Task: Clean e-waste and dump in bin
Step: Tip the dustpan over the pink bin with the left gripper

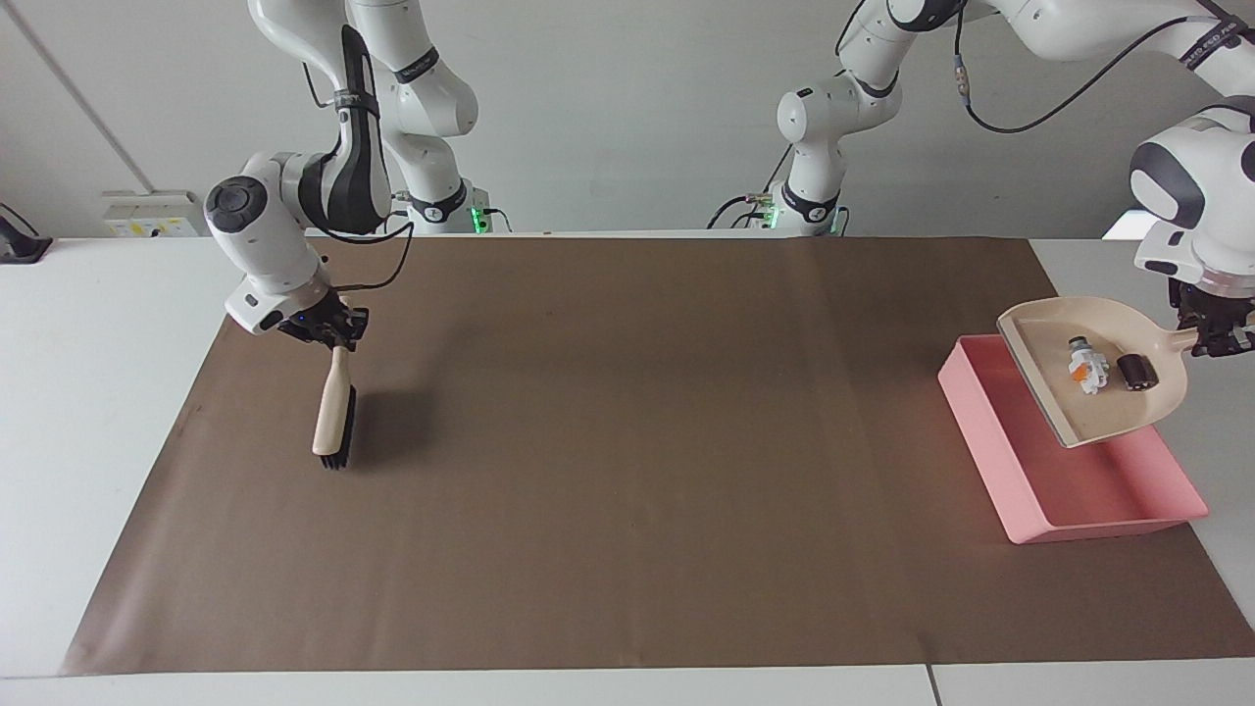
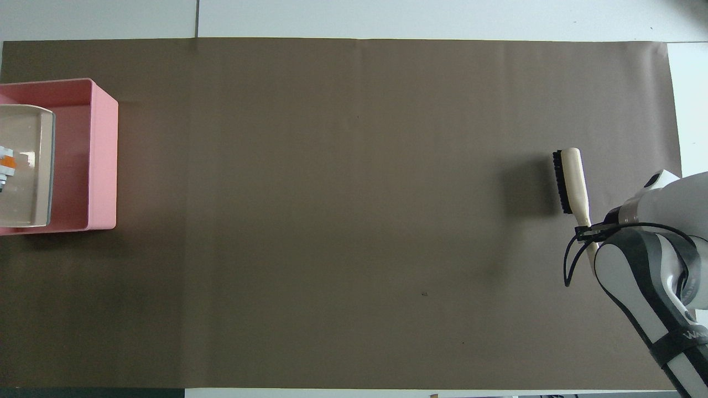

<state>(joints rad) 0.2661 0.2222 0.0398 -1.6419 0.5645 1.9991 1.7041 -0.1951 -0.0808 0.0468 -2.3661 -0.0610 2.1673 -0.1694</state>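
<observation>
My left gripper [image 1: 1216, 338] is shut on the handle of the beige dustpan [image 1: 1074, 412] and holds it in the air over the pink bin [image 1: 980, 431]. The e-waste lies in the pan near its handle: a white part [image 1: 1086, 371] with orange and green patches, and a small black piece [image 1: 1137, 370]. In the overhead view the bin [image 2: 102, 160] and the pan [image 2: 27, 188] sit at the frame edge; the white part [image 2: 6, 165] barely shows, and the black piece and left gripper are out of view. My right gripper [image 1: 333, 333] is shut on a brush [image 1: 333, 412].
A brown mat [image 1: 627, 441] covers most of the white table. The brush [image 2: 569, 179] is held roughly level, bristles facing sideways, low over the mat at the right arm's end of the table. The bin rests on the mat's edge at the left arm's end.
</observation>
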